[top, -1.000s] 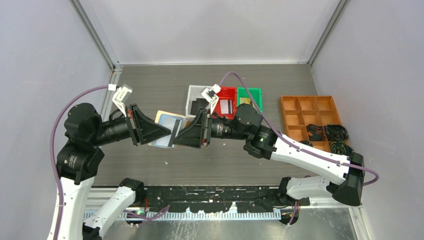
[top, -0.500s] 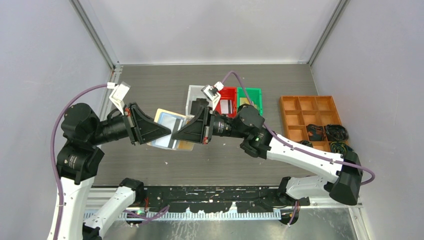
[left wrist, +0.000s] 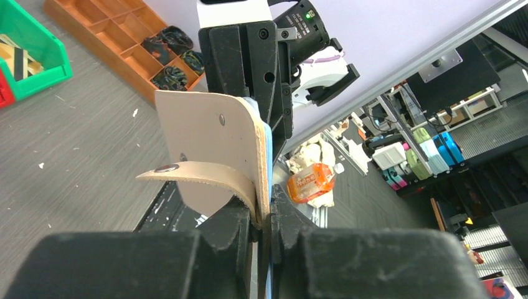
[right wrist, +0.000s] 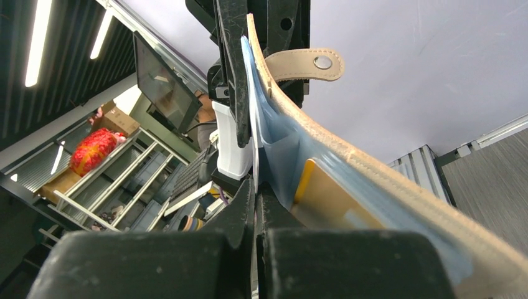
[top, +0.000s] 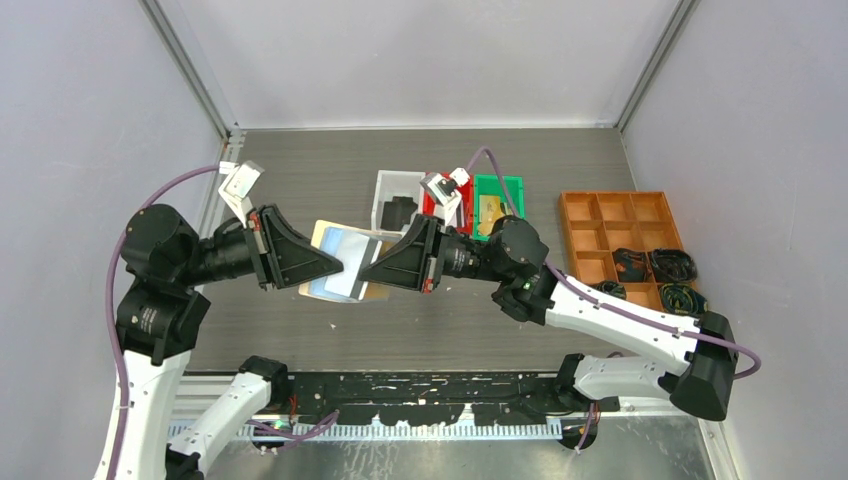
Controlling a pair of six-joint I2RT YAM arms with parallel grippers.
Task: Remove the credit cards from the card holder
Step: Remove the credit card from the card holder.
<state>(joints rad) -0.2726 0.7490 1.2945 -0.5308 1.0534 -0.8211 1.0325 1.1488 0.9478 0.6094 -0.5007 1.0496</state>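
The beige card holder (top: 322, 234) hangs open in mid-air between the two arms. My left gripper (top: 338, 264) is shut on its near edge (left wrist: 205, 137), with the snap tab curling to the left. From the other side, my right gripper (top: 364, 271) is shut on the thin pale edge of a credit card (right wrist: 256, 163) at the mouth of a clear sleeve. A gold card (right wrist: 324, 196) sits inside another sleeve. In the top view a pale card (top: 352, 262) shows on the holder. The right gripper's body (left wrist: 246, 56) stands to the right of the holder.
Behind the arms stand a white bin (top: 383, 190) holding a black card, a red bin (top: 458, 184) partly hidden by the right wrist, and a green bin (top: 510, 186) with a gold card. An orange compartment tray (top: 620, 235) holding dark cables is at the right.
The right gripper has shut on the card's edge at the holder and drawn slightly to the right. The left arm still holds the holder in about the same place.
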